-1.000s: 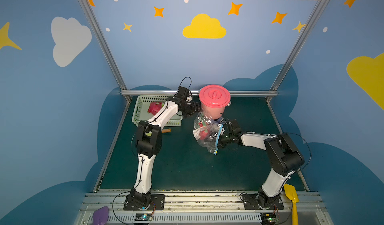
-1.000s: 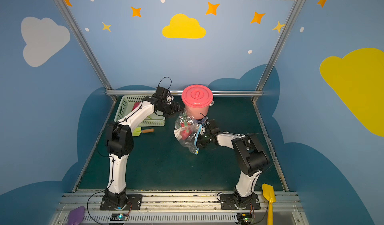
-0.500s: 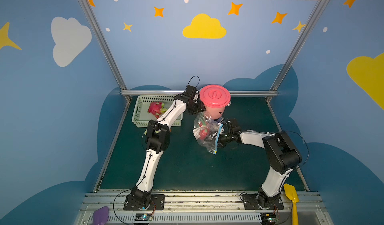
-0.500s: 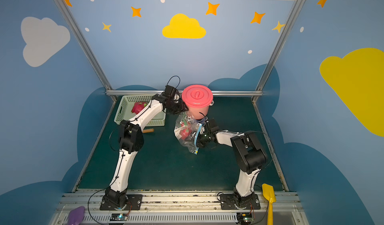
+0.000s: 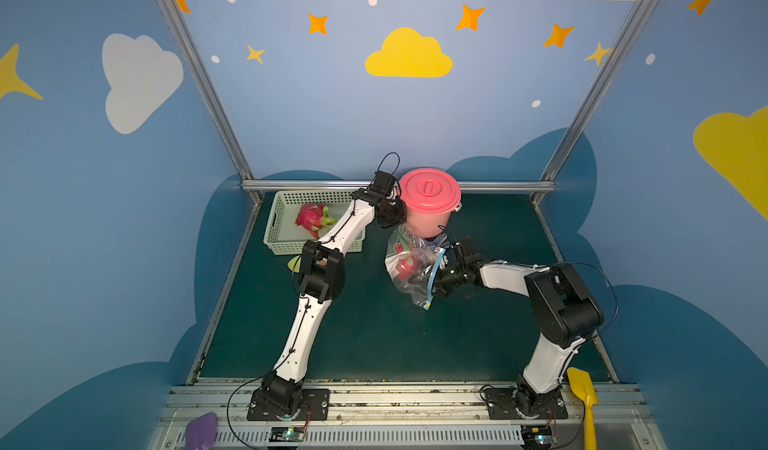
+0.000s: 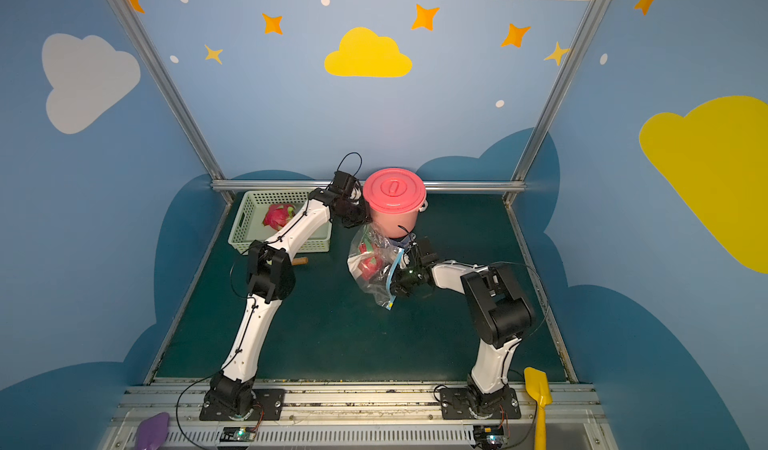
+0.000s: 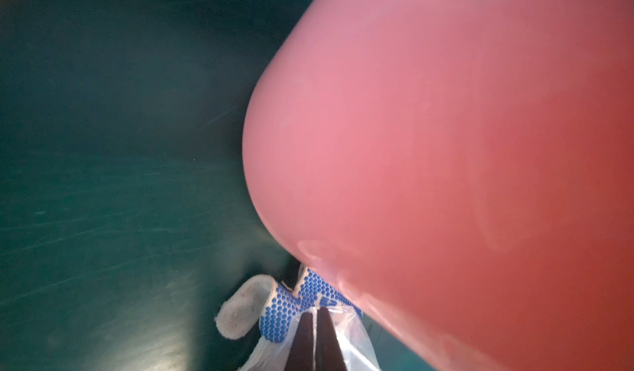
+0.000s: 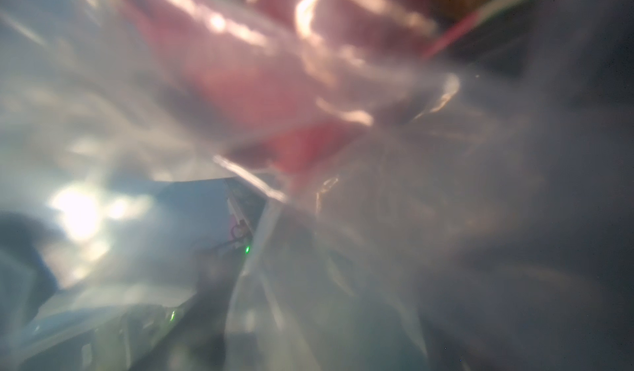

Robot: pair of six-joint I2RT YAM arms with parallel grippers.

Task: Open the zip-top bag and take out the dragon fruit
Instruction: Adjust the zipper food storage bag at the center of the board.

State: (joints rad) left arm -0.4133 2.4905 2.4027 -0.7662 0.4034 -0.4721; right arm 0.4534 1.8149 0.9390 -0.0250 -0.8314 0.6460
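The zip-top bag (image 5: 404,286) is a large pouch of clear, crinkled plastic. It stands bunched up on the green counter (image 5: 374,335), close against the foot of the pink bucket (image 5: 430,215). Its light-blue zip strip (image 5: 436,275) runs down the edge that faces the right arm, and the small yellow slider tab (image 5: 428,305) sits at the low end, near the counter. The left hand (image 7: 315,312) is pinched tight on a fold of the film at the bag's upper corner. The dragon fruit (image 5: 406,265) is inside, showing red-pink through the plastic around the bag's middle. Whether the zip is parted cannot be told.
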